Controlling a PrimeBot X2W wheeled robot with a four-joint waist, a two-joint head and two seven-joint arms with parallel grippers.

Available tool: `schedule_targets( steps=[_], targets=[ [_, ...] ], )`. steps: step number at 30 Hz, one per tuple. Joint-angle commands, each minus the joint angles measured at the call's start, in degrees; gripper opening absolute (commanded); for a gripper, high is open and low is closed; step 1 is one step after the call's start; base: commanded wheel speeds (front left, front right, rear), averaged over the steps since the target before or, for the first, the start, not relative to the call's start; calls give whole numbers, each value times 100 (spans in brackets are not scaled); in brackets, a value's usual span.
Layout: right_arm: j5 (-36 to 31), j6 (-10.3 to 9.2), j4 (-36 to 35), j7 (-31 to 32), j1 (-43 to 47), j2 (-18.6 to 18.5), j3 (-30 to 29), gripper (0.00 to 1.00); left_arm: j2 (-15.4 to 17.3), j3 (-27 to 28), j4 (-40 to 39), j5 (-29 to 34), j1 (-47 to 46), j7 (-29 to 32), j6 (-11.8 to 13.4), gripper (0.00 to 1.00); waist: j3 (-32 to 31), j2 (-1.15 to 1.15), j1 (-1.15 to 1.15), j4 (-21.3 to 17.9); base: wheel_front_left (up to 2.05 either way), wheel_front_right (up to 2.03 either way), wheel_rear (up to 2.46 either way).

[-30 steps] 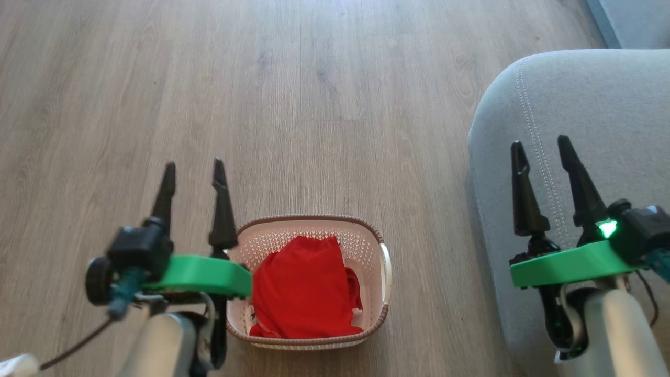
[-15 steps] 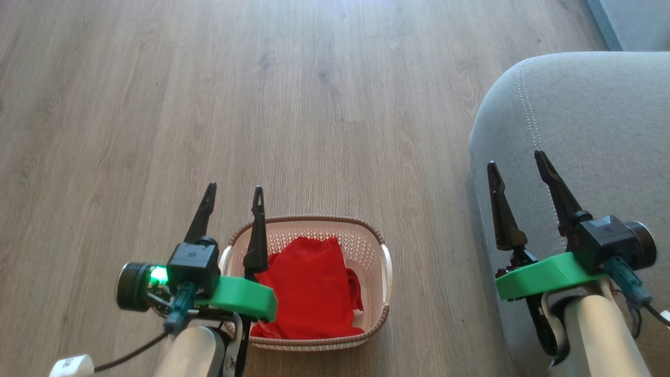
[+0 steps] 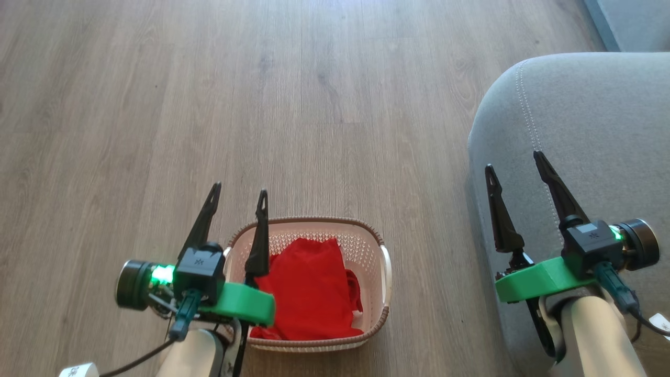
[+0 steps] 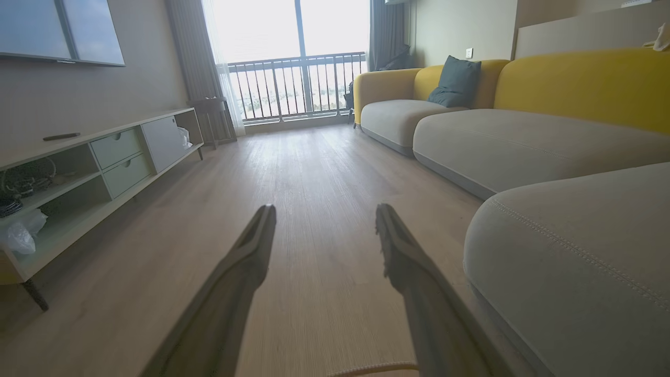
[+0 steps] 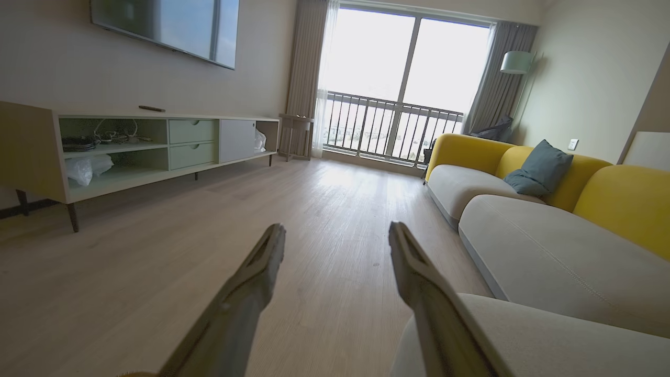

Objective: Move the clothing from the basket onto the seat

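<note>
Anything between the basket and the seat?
No. In the head view, only a bare strip of wood floor separates the basket from the edge of the seat.

right pincer (image 5: 336, 230) spread wide — seat (image 5: 534, 340) beside

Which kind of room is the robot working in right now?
Most likely a home living room: a long yellow-backed sofa, a wall-mounted TV above a low media cabinet, and glazed doors onto a railed balcony.
</note>
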Motion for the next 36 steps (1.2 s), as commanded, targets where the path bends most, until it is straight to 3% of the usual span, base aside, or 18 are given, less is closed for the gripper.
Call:
schedule_targets(
  steps=[1, 8, 24, 30, 36],
  targets=[
    [-22, -1, -153, -53, -163, -67, 126, 100, -15, 244, -120, 26, -103, -71, -40, 100, -5, 0, 0, 5, 0, 0, 0],
    [29, -1, -104, -54, -176, -67, 128, 100, -74, 397, -33, 50, -53, -71, -207, 100, -16, 0, 0, -7, 0, 0, 0],
    [133, -1, 95, -54, -188, -67, 66, 100, -86, 464, 114, -94, -67, -71, -314, 100, 177, 0, 0, -185, 0, 0, 0],
    [147, -1, 243, -54, -288, -67, 138, 100, -87, 437, 587, -189, -162, -71, -491, 100, 626, 0, 0, -368, 0, 0, 0],
    [82, -1, 352, -54, -491, -67, 178, 100, -87, 507, 1095, -60, -631, -71, -779, 100, 1618, 0, 0, -598, 0, 0, 0]
  ],
)
